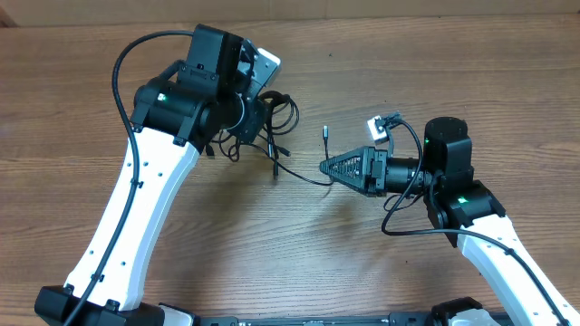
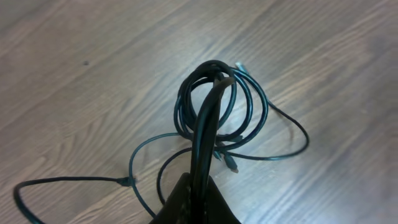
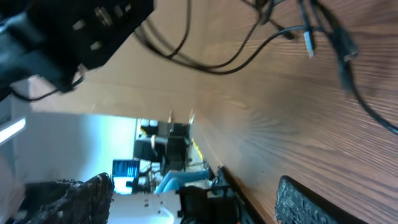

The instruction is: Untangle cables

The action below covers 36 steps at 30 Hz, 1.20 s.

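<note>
Two grippers: the left gripper (image 2: 219,84) is pinched on one coiled bundle of cables (image 2: 249,118), too tangled to count; the right gripper (image 1: 328,168) gapes wide.

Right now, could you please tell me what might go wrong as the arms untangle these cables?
1. The left end effector is shut on several loops of the cables together; pulling could tighten the tangle.
2. The right end effector is open and empty, with a loose strand by its tip; closing might miss so thin a cord.
</note>
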Tool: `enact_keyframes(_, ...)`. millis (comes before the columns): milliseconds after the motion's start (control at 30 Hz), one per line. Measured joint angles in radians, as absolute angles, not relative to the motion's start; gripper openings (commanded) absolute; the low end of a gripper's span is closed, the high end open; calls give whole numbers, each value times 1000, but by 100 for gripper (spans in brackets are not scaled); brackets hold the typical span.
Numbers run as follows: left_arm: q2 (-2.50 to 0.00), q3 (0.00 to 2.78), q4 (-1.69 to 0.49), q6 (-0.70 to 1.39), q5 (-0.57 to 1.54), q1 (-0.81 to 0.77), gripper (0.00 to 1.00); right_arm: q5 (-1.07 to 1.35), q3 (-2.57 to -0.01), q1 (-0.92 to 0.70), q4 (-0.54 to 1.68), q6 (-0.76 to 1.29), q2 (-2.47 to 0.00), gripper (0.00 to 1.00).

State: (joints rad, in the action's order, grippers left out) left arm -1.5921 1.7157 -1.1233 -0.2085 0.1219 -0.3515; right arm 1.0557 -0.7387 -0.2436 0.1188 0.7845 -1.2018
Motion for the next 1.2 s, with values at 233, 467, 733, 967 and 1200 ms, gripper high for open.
enact_keyframes(233, -1592, 1716, -1183, -337, 264, -352, 4, 952, -739, -244, 190, 785, -1202, 88)
enact_keyframes(467, -1592, 1716, -1272, -532, 350, -352, 4, 859, -739, -244, 244, 786, -1202, 96)
enact_keyframes(733, -1592, 1716, -1370, -768, 488, -352, 4, 821, -739, -244, 247, 807, -1202, 100)
enact_keyframes(967, -1592, 1716, -1382, -950, 630, -352, 4, 844, -739, -244, 233, 898, -1202, 100)
enact_keyframes(1200, -1592, 1716, -1345, -1010, 694, -352, 4, 941, -739, -242, 161, 944, -1202, 50)
